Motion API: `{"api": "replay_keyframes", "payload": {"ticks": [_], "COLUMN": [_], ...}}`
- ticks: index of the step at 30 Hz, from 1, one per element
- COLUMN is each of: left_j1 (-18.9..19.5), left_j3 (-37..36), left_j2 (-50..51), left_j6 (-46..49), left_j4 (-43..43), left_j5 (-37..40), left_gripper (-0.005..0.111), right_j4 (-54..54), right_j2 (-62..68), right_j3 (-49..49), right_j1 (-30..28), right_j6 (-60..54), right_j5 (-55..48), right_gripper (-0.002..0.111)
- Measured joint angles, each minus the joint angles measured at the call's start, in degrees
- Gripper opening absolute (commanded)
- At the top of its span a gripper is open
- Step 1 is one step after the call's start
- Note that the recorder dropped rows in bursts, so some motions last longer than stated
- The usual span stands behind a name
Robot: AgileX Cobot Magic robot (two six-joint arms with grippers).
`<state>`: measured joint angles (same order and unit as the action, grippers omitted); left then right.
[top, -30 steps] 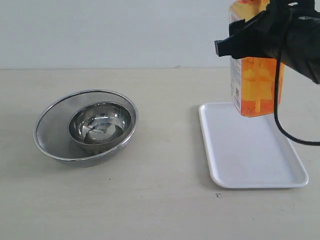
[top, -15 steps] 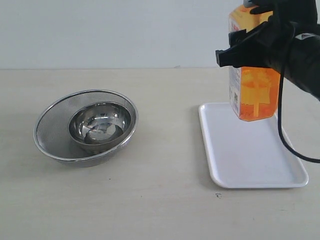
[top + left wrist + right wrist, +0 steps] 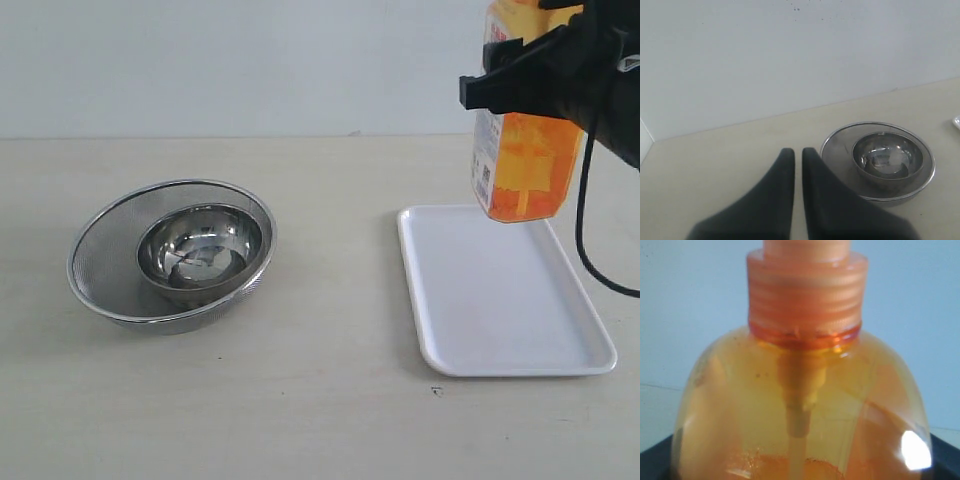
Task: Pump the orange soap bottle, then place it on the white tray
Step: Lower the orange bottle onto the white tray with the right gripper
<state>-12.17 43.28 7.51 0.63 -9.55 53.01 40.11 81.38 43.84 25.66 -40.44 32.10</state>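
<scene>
The orange soap bottle point(image 3: 525, 165) hangs upright in the air above the far edge of the white tray point(image 3: 500, 300), its base clear of the tray. My right gripper point(image 3: 535, 80) is shut on its upper body, black fingers across the front. In the right wrist view the bottle point(image 3: 800, 405) fills the frame, with its orange collar and inner tube visible; the pump head is cut off. My left gripper point(image 3: 797, 152) hovers over bare table with its jaws nearly together and nothing between them.
A round steel bowl in a mesh strainer point(image 3: 172, 252) sits on the left of the table, also seen as the strainer point(image 3: 879, 165) beside the left fingers. A black cable point(image 3: 590, 240) loops down from the right arm over the tray's right side.
The right gripper has carried the bottle slightly to the right. The left gripper view has no earlier frame.
</scene>
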Motion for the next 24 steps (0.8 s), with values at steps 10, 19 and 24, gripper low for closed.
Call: {"api": "replay_keyframes", "payload": {"ticks": [10,19,24], "left_j1": [0.00,0.00,0.00], "left_j3": [0.00,0.00,0.00], "left_j2": [0.00,0.00,0.00], "left_j6": [0.00,0.00,0.00], "left_j4": [0.00,0.00,0.00], "left_j5": [0.00,0.00,0.11], "left_gripper": [0.005,0.005,0.005], "right_j4": [-9.13,-18.65,-19.51], "right_j2": [0.02,1.14,5.35], "right_j3": [0.00,0.00,0.00], "right_j1": [-4.64,-6.85,-6.88], "right_j6": [9.26,20.00,21.20], "right_j5": [-3.01,-3.51,-3.51], "right_gripper": [0.000,0.000,0.000]}}
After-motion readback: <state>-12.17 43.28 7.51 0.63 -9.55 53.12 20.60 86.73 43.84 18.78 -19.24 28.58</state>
